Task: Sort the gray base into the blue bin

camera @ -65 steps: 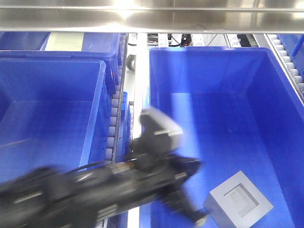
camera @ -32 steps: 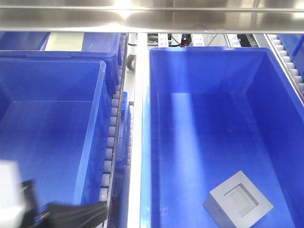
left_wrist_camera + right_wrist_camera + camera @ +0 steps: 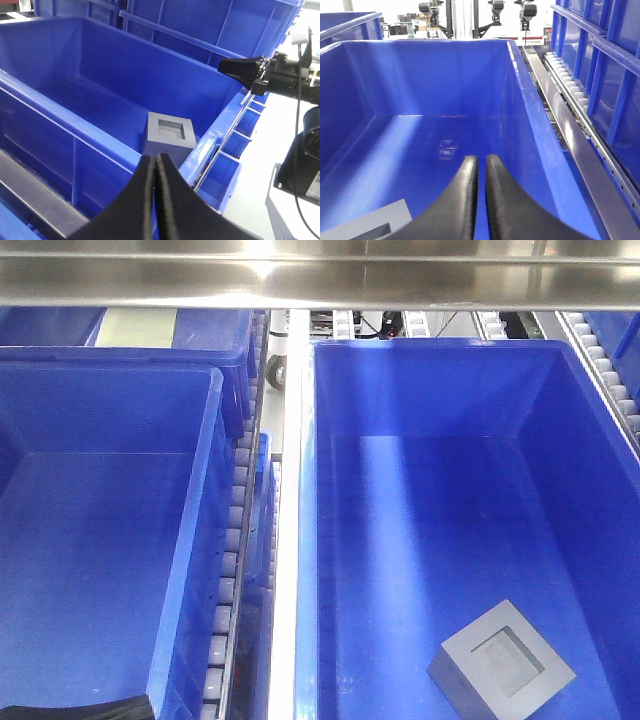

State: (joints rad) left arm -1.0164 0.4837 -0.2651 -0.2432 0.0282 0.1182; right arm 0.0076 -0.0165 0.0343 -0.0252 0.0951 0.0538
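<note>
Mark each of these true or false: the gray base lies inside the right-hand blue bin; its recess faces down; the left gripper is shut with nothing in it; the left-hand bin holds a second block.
1. The gray base lies inside the right-hand blue bin. True.
2. Its recess faces down. False: it faces up.
3. The left gripper is shut with nothing in it. True.
4. The left-hand bin holds a second block. False: no block shows on its visible floor.

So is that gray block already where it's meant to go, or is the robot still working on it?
It looks done. The gray block lies on the floor of the blue bin, recess up, with nothing touching it. Nothing is in hand: the left gripper and right gripper both have their fingers shut and empty. Nothing visible seems left to do.
</note>
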